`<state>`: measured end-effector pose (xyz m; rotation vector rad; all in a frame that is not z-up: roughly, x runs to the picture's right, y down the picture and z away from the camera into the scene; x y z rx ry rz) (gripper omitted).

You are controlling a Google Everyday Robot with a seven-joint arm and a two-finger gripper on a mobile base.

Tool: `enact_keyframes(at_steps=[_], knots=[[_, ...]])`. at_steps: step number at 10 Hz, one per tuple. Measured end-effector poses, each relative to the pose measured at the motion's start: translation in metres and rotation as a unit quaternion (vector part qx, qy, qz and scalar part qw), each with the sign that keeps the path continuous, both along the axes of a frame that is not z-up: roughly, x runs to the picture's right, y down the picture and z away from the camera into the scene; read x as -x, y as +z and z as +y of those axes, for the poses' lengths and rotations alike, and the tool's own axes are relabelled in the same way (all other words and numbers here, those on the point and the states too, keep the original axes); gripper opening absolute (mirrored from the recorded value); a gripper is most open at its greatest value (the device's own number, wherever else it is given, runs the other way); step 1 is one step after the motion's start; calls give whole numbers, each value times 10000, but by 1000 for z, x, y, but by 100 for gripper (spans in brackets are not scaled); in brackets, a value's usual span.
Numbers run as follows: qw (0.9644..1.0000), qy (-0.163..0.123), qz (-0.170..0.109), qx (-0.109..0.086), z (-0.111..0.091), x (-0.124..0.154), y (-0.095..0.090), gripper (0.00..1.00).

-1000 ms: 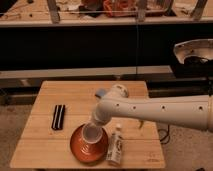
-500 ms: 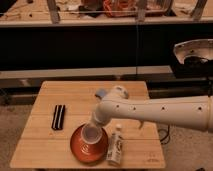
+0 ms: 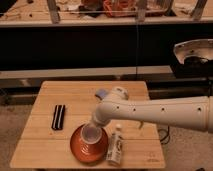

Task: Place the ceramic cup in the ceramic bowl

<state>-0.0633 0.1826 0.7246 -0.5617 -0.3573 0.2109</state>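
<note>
The ceramic bowl (image 3: 80, 148) is a wide orange-brown dish at the front middle of the wooden table (image 3: 45, 105). The ceramic cup (image 3: 90, 134), small and pale, sits over the bowl's middle, opening up. My gripper (image 3: 95, 126) reaches in from the right on a white arm and is right at the cup's far rim. I cannot tell whether the cup rests on the bowl or is held just above it.
A white bottle (image 3: 116, 145) lies on the table right of the bowl, close to the arm. A black flat object (image 3: 59, 116) lies to the left. A blue-grey object (image 3: 101, 93) shows behind the arm. Dark shelving stands behind the table.
</note>
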Motion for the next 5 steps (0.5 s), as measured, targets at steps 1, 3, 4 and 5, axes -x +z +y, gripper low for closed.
enact_keyframes(at_steps=[1,3,4,5], knots=[[10000,11,6,0,0,0,1,41],[10000,34,3,-3,1,1,2,35],[10000,40,7,-3,1,2,2,34],[10000,54,21,2,2,2,3,42]])
